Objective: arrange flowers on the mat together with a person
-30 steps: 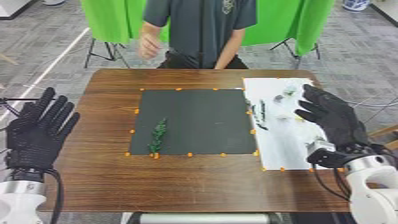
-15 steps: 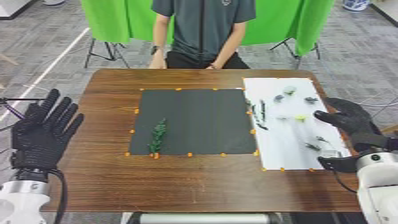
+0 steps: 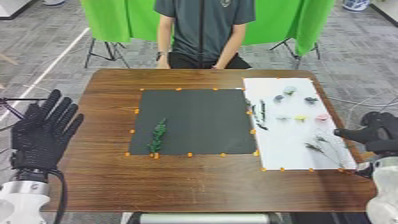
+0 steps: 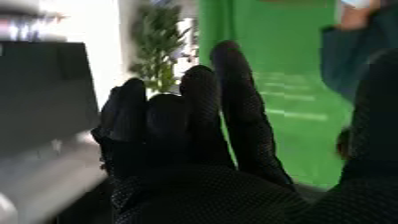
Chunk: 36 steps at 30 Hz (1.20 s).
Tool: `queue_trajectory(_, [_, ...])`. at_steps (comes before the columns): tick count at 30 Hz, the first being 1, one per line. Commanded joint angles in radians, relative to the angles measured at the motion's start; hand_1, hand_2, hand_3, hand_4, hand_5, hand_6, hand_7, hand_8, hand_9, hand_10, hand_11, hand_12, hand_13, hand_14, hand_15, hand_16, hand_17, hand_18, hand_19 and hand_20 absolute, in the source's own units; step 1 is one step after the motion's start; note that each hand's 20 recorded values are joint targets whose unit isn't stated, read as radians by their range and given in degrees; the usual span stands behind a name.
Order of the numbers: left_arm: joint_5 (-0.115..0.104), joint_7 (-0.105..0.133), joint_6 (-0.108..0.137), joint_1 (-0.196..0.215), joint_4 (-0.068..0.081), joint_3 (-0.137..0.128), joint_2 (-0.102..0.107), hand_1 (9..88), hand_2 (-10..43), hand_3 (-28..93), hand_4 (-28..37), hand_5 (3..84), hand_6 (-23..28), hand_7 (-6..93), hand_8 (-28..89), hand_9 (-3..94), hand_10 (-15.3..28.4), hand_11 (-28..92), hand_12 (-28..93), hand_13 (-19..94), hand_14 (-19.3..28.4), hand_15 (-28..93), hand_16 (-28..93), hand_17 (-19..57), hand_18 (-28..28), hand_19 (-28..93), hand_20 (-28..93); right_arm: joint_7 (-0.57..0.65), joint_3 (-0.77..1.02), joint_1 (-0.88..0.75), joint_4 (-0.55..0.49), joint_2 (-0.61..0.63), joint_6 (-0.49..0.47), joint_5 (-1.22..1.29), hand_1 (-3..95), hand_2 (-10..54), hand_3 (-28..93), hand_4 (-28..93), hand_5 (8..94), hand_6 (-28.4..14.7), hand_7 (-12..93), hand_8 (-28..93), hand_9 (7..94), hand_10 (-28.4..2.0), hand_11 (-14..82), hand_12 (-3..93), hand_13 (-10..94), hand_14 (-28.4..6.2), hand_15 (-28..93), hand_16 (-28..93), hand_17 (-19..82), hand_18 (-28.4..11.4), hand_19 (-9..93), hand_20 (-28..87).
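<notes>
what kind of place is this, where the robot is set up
Probably an indoor lab or demo room rather than a home: a bright green fabric backdrop on black stands, grey carpet-like flooring, and a brown wooden table with a dark mat edged in orange markers.

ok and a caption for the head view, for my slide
Green sprig on the dark mat, small flowers and stems on the white sheet beside it.

green backdrop [image 3: 115,25] | grey carpet [image 3: 62,55] | black stand [image 3: 108,52] | leafy plant [image 4: 160,42]
</notes>
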Motion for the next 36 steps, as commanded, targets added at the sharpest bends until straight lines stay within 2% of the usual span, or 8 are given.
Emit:
queue_trajectory(1, [-0.007,0.006,0.002,0.024,-0.002,0.000,-0.007,26.6,12.2,69,-28.3,35.8,5.0,4.7,-7,28.5,11.2,7,7,20,8.5,4,-2,-2.7,10.3,16,11,-0.023,0.003,0.038,0.045,-0.013,-0.052,0.023,43.0,-9.5,40,-28,68.0,-1.1,24,-13,57.0,-16.3,65.7,52.9,53,-18.5,86,58,34,-24.5,89,51])
queue_trajectory(6, [-0.009,0.003,0.006,0.021,-0.001,0.001,-0.006,26.4,12.0,69,-28.3,36.4,5.2,4.6,-7,28.9,11.3,7,8,20,8.7,4,-2,-2.7,10.4,16,11,-0.031,0.010,0.048,0.060,-0.028,-0.129,0.089,51.3,-9.5,28,-28,73.7,0.4,24,-13,62.3,-14.5,66.4,55.1,58,-17.0,86,60,38,-24.5,92,52])
queue_trajectory(16, [-0.015,0.005,0.004,0.020,0.000,0.007,-0.006,25.0,13.5,68,-28.3,37.0,5.4,4.3,-7,29.4,11.5,7,8,21,8.9,4,-2,-2.7,10.5,16,11,-0.033,0.006,0.062,0.075,-0.047,-0.223,0.175,48.9,-9.5,32,-28,74.1,0.3,22,-13,62.5,-14.7,65.3,55.9,59,-17.4,86,61,37,-24.6,92,52])
queue_trajectory(21, [-0.010,-0.001,0.003,0.019,0.000,0.006,-0.008,24.4,13.7,68,-28.3,37.1,5.4,4.4,-7,29.5,11.5,7,8,21,9.0,4,-2,-2.8,10.6,16,11,-0.055,-0.004,0.072,0.085,-0.056,-0.242,0.197,44.8,-9.5,40,-28,74.1,0.3,22,-13,62.4,-14.9,65.2,55.0,59,-17.5,86,61,37,-24.7,92,52])
queue_trajectory(25, [-0.011,-0.002,0.002,0.018,0.000,0.007,-0.011,24.7,13.3,68,-28.3,37.1,5.4,4.5,-7,29.6,11.5,7,8,21,9.2,4,-1,-2.8,10.6,16,11,-0.056,-0.028,0.098,0.107,-0.065,-0.280,0.217,38.3,-9.5,59,-28,74.4,0.5,22,-13,62.6,-14.6,65.4,54.1,59,-17.2,86,61,37,-24.6,92,51])
queue_trajectory(30, [-0.007,-0.012,0.003,0.019,0.000,0.010,-0.014,27.1,13.3,72,-28.0,37.3,5.3,4.8,-7,29.9,11.6,7,8,21,9.6,4,-1,-3.0,11.0,17,11,-0.053,-0.049,0.106,0.113,-0.068,-0.263,0.230,37.0,-9.5,68,-28,77.0,0.8,25,-12,64.4,-14.7,65.2,53.1,60,-17.1,85,60,38,-24.9,91,51])
queue_trajectory(32, [-0.007,-0.009,0.006,0.019,0.000,0.010,-0.013,27.2,13.3,72,-28.1,37.4,5.3,4.7,-7,30.0,11.6,7,8,22,9.6,4,-1,-3.1,11.1,17,11,-0.050,-0.053,0.108,0.113,-0.067,-0.252,0.237,42.8,-9.5,67,-27,77.7,-0.2,30,4,66.0,-14.5,65.1,53.7,60,-16.9,85,59,38,-24.8,91,51])
queue_trajectory(36, [-0.005,-0.013,0.001,0.021,0.000,0.009,-0.016,27.3,13.2,72,-28.0,37.4,5.3,4.6,-7,30.1,11.5,7,8,22,9.6,4,-1,-3.1,11.2,17,11,-0.038,-0.056,0.103,0.099,-0.061,-0.208,0.232,47.8,-7.6,68,-26,76.4,-0.5,37,11,66.8,-14.3,65.1,53.9,60,-16.6,85,59,38,-24.7,92,50])
